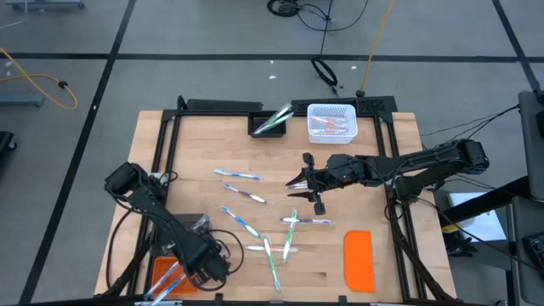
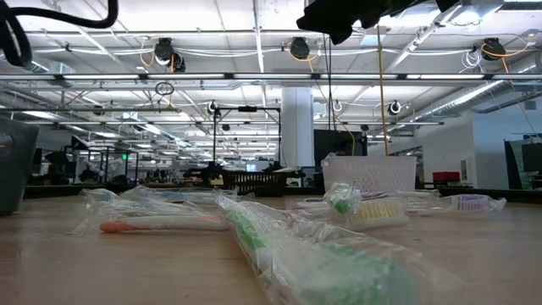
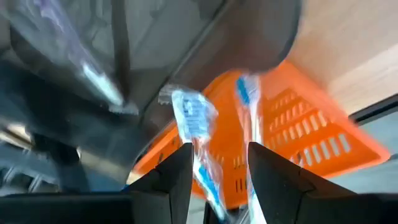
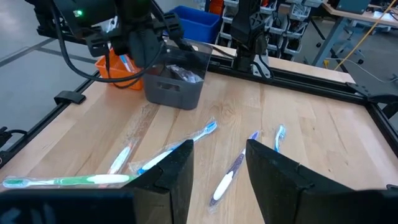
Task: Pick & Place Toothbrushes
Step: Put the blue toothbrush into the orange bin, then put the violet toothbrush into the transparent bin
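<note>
Several wrapped toothbrushes (image 1: 255, 223) lie scattered flat on the wooden table, and the right wrist view shows them too (image 4: 180, 142). My left gripper (image 3: 217, 180) is open at the near left corner, over an orange basket (image 3: 298, 130). Two blue-and-white toothbrushes (image 3: 194, 124) stand between its fingers and reach into that basket (image 1: 163, 279). My right gripper (image 1: 291, 182) hovers open above the middle of the table with nothing between its fingers (image 4: 217, 168). My left gripper slants down over the orange basket with its fingers apart. One toothbrush (image 3: 252, 149) runs close along the inner side of one finger. Whether either finger touches a toothbrush, I cannot tell.
A flat orange lid (image 1: 359, 259) lies near the front right. At the far edge stand a white basket (image 1: 331, 121) and a black bin (image 1: 270, 124), both holding toothbrushes. A grey bin (image 4: 174, 84) stands beside the left arm. Black frame rails (image 4: 292, 81) border the table.
</note>
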You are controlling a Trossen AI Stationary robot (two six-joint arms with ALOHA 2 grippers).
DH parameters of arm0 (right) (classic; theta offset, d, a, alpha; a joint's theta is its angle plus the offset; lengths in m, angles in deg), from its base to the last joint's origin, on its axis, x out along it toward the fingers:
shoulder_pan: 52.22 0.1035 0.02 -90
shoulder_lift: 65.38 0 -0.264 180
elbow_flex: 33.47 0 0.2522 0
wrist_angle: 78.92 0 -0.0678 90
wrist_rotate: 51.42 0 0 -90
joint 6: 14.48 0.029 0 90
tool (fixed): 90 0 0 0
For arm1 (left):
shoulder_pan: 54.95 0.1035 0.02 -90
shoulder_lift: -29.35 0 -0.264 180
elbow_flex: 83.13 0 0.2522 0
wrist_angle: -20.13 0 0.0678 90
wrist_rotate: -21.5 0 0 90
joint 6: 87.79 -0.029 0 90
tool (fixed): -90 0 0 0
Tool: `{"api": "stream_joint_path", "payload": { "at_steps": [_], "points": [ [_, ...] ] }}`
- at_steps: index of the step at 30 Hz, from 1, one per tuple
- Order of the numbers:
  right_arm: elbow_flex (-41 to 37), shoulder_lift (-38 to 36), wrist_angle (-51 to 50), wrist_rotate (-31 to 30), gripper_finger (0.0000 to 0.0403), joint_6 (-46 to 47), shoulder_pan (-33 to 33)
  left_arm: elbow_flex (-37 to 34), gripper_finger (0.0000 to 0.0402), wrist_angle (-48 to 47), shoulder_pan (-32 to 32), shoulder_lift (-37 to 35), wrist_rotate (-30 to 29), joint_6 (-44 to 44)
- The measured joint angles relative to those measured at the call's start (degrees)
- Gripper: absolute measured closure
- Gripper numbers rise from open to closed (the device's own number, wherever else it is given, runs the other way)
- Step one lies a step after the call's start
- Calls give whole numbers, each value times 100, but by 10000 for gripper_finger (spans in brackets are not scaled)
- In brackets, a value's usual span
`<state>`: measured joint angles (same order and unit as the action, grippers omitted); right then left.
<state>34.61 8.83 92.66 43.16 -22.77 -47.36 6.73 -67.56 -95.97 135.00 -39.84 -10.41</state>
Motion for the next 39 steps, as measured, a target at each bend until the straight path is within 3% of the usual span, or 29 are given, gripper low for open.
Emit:
{"api": "stream_joint_path", "payload": {
  "at_steps": [7,15,22,34,39],
  "points": [
    [0,0,-1,2,261,7,0,-4,245,-67,-15,0,-99,253],
    [0,0,-2,2,261,9,1,-4,245,781,-87,0,-96,413],
    [0,0,-4,2,261,9,1,-4,245,828,-182,0,596,819],
    [-6,0,-3,2,261,11,0,126,245,322,-52,0,726,617],
    [-202,0,40,2,261,11,0,532,245,-151,67,-4,236,327]
  ]
}}
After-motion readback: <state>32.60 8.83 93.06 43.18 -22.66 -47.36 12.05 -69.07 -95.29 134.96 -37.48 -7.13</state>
